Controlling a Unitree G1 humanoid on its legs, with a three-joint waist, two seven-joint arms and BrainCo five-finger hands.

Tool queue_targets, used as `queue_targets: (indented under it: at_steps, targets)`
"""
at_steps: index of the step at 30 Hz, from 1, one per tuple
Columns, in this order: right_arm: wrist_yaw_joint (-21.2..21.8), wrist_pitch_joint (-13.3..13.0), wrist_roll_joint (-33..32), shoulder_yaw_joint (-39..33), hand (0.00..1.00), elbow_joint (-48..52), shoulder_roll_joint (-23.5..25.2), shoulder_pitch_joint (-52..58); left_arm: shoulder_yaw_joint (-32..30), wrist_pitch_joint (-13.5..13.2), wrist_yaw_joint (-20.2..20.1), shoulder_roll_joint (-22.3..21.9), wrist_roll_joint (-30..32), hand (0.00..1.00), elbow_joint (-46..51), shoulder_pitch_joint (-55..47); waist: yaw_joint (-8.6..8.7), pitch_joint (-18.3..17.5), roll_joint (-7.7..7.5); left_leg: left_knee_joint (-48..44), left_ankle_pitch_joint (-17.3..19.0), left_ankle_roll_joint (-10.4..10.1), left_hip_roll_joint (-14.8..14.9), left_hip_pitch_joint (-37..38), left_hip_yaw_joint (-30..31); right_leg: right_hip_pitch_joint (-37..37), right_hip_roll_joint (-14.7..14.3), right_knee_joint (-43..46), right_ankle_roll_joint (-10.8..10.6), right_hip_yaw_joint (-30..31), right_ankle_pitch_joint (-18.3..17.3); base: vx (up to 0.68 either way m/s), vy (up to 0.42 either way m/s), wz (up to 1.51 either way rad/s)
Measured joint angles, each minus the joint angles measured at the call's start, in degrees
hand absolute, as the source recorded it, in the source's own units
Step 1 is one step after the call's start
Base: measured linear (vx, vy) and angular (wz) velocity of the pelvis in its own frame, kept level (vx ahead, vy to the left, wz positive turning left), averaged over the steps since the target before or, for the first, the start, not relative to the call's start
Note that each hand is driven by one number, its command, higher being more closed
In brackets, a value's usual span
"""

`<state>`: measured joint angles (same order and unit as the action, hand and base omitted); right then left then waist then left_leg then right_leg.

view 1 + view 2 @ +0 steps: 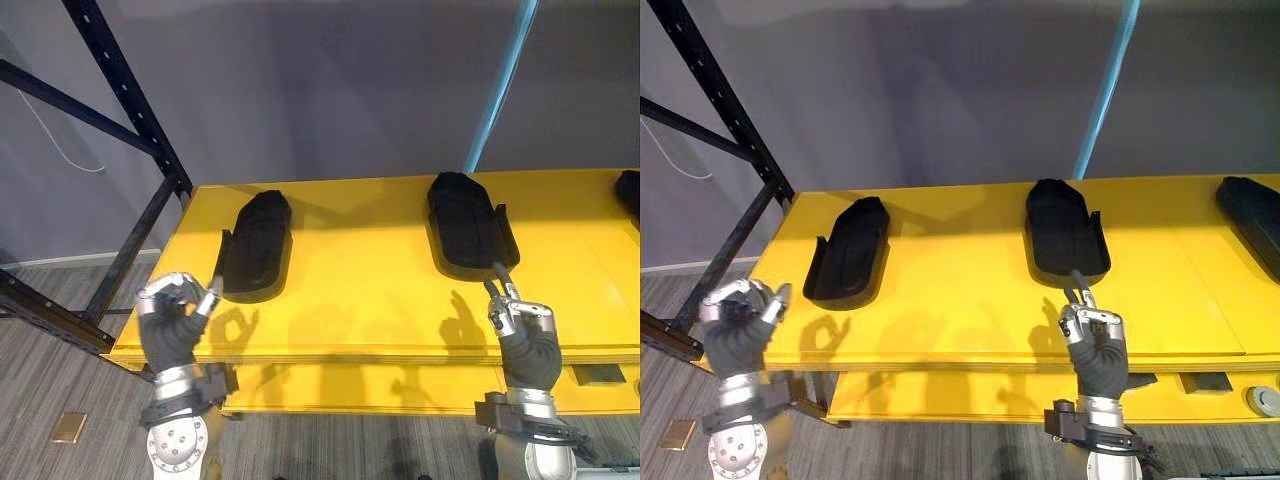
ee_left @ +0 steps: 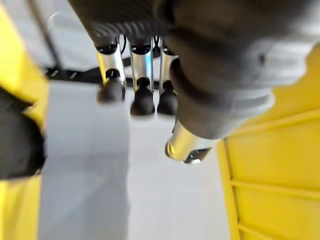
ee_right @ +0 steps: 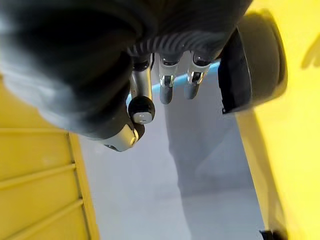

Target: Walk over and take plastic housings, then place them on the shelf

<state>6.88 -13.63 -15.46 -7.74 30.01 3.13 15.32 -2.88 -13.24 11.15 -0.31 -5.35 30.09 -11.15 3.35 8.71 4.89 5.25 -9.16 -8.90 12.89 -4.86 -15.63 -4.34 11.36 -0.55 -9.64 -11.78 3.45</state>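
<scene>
Two black plastic housings lie on the yellow shelf [image 1: 380, 300]: one at the left [image 1: 257, 245], one right of the middle [image 1: 468, 225]. A third housing [image 1: 1252, 215] lies at the shelf's far right. My left hand [image 1: 172, 320] hovers at the shelf's front left corner, just short of the left housing, fingers loosely bent and empty. In front of the middle housing's near end, my right hand [image 1: 527, 335] hangs over the front edge, thumb pointing forward, holding nothing. Each wrist view shows relaxed fingers [image 2: 142, 95] [image 3: 167, 82] with nothing between them.
Black rack posts and braces [image 1: 130, 95] stand at the shelf's left end. A light blue post [image 1: 500, 85] rises behind the shelf against a grey wall. A lower yellow level [image 1: 990, 395] sits under the front edge. Grey floor lies below, with a small brown plate [image 1: 68, 427].
</scene>
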Motion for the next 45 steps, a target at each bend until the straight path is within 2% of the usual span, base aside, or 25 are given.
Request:
queue_targets:
  at_steps: [4,9,14,23,31,32,34,36,38,39,42,45]
  targets:
    - [-0.23,-0.01,0.01,-0.05,0.0,-0.16,-0.02,0.1,-0.31,0.54,-0.77,0.01,-0.07,1.0,-4.78,-0.11,0.01,0.14,-0.23,-0.08,-0.89,0.31,0.01,-2.01,-0.03,-1.98,-0.12,-0.1,0.27,0.24,1.36,0.0,0.002,-0.01]
    - [-0.4,-0.03,0.0,-0.05,0.0,-1.91,-0.05,-0.12,-2.45,1.39,-1.5,0.13,-0.1,1.0,-12.22,3.23,0.14,1.22,-1.81,-0.23,-1.03,0.24,0.03,-3.46,-0.31,-3.65,-0.18,-0.06,0.55,0.54,1.62,0.01,0.009,-0.01]
    - [-1.15,-0.03,-1.28,-0.02,0.0,-1.98,-0.06,-2.03,-8.59,2.72,1.31,3.52,-0.16,1.0,-23.52,12.93,0.62,2.75,-3.11,-0.24,-0.98,0.19,0.03,-4.43,-1.73,-5.76,-0.21,-0.01,0.58,1.93,1.71,0.0,0.032,-0.13]
    - [-1.57,-0.09,-4.55,0.04,0.0,-2.34,-0.27,-2.19,-11.41,3.27,4.61,9.61,-0.31,1.0,-31.85,23.78,1.57,4.34,-3.46,-0.25,-0.96,0.17,0.06,-5.12,-3.25,-7.59,-0.33,0.12,0.68,3.39,1.79,-0.01,0.02,-0.07]
    - [-1.46,-0.11,-5.71,2.55,0.0,-2.51,-0.48,-1.12,-11.37,3.25,5.06,11.28,-3.53,1.0,-36.0,28.25,2.09,4.52,-3.56,-0.24,-0.91,0.15,0.1,-5.06,-3.3,-7.61,-0.37,0.24,0.7,3.44,1.81,-0.03,0.021,-0.01]
    - [-1.51,-0.12,-5.73,2.74,0.0,-2.55,-0.48,-1.15,-11.28,3.22,5.23,11.26,-3.84,0.0,-35.96,28.25,2.07,4.54,-3.6,-0.24,-0.91,0.14,0.09,-5.06,-3.28,-7.61,-0.37,0.24,0.71,3.43,1.81,-0.04,0.033,0.0]
    - [-1.6,-0.15,-5.73,3.11,0.0,-2.58,-0.49,-1.27,-11.11,3.46,5.99,10.06,-4.66,0.0,-32.46,26.29,2.09,4.57,-3.66,-0.24,-0.9,0.14,0.09,-5.07,-3.22,-7.58,-0.36,0.23,0.71,3.42,1.81,-0.04,0.039,0.0]
    - [-1.64,-0.23,-5.71,3.16,0.0,-2.57,-0.4,-1.14,-10.33,3.44,6.24,6.09,-4.56,0.0,-22.51,19.66,2.09,4.63,-3.76,-0.24,-0.8,0.03,0.09,-5.06,-3.17,-7.55,-0.36,0.13,0.7,3.41,1.81,-0.01,0.032,0.0]
    - [-2.03,-0.23,-5.02,3.12,0.0,-2.58,0.0,-1.28,-7.74,2.95,5.97,-0.8,-3.41,0.0,-9.1,7.84,1.93,4.64,-3.73,-0.25,-0.74,-0.03,0.11,-4.43,-3.07,-6.59,-0.38,-0.13,0.67,3.31,1.77,0.02,0.031,0.04]
    - [-2.13,-0.23,-4.52,3.07,0.0,-2.58,0.01,-1.33,-6.71,2.89,5.87,-2.71,-3.31,0.0,-5.72,3.84,1.68,4.64,-3.73,-0.25,-0.68,-0.12,0.12,-3.78,-3.02,-5.77,-0.38,-0.16,0.5,3.19,1.61,0.02,0.025,0.06]
    - [-2.34,-0.25,-3.34,2.02,0.0,-2.61,0.05,-1.57,-4.56,1.79,5.23,-3.07,-2.18,0.0,0.47,-4.19,0.59,4.58,-3.53,-0.23,-0.25,-0.3,0.21,-1.62,-1.83,-2.44,-0.39,-0.27,0.09,1.56,0.82,-0.01,0.024,0.22]
    - [-2.45,-0.34,-3.16,1.2,0.0,-2.73,0.02,-1.55,-4.82,0.07,5.27,-3.21,-0.66,0.0,2.38,-5.97,0.07,4.39,-3.47,-0.21,-0.07,-0.11,0.07,-1.05,0.18,-0.28,-0.24,-0.18,-0.04,-0.35,0.39,-0.06,0.042,0.36]
